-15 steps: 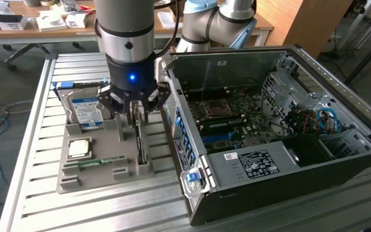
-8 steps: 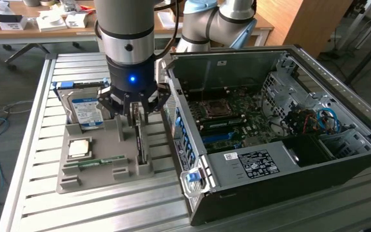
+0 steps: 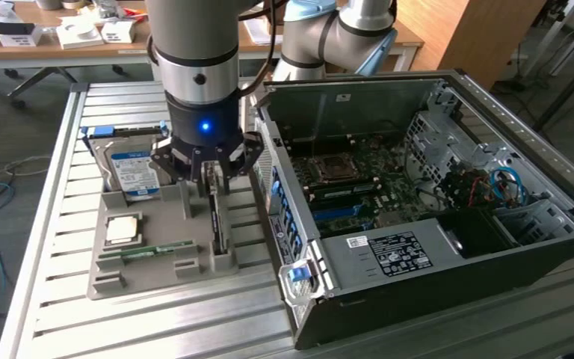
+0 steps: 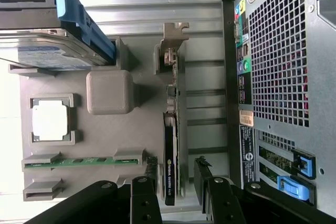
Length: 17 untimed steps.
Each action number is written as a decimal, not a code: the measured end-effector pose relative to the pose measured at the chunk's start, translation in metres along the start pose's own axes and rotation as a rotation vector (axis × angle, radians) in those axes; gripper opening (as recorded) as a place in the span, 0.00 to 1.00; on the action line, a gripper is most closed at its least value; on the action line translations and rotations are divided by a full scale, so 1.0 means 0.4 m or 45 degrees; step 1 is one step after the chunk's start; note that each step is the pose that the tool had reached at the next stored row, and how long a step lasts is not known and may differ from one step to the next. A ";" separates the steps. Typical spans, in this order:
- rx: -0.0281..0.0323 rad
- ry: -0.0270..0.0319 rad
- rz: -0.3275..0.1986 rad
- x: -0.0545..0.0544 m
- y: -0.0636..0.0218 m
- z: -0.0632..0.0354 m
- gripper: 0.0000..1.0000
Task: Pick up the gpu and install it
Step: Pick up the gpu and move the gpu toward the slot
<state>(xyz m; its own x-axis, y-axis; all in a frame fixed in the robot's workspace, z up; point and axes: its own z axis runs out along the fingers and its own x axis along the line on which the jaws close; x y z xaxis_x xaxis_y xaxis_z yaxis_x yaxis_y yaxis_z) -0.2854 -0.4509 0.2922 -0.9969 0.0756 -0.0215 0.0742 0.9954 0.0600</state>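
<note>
Hanging over the tray [image 3: 182, 224] [image 4: 142, 129], the gripper [image 3: 214, 176] [image 4: 176, 162] is spread wide, its two fingers [image 4: 142, 192] straddling the gpu [image 3: 217, 221] [image 4: 171, 124], one on each face. I cannot tell whether either finger touches the card, and it grips nothing. The one gpu stands on edge in the tray's two slotted posts, along the tray side nearest the case [image 3: 417, 254] [image 4: 278, 51], with its pale bracket at the end away from the fingers. The tray holds four parts in all. Besides the gpu there is one drive [image 3: 132, 172] [image 4: 52, 51] at a tray corner, one chip [image 3: 122, 228] [image 4: 50, 120] in the middle of the tray's far side from the case, and one green stick [image 3: 147, 252] [image 4: 79, 162] just beside the chip. One open case stands just beside the tray.
</note>
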 end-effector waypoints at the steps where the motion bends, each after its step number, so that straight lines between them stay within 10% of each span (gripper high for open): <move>1: 0.0001 0.0001 0.000 0.000 0.000 0.001 0.42; 17: 0.0002 0.0001 0.000 0.001 -0.002 0.038 0.42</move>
<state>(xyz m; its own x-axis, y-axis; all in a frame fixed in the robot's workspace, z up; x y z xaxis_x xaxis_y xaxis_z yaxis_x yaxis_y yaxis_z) -0.2854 -0.4509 0.2770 -0.9969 0.0756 -0.0214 0.0742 0.9955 0.0598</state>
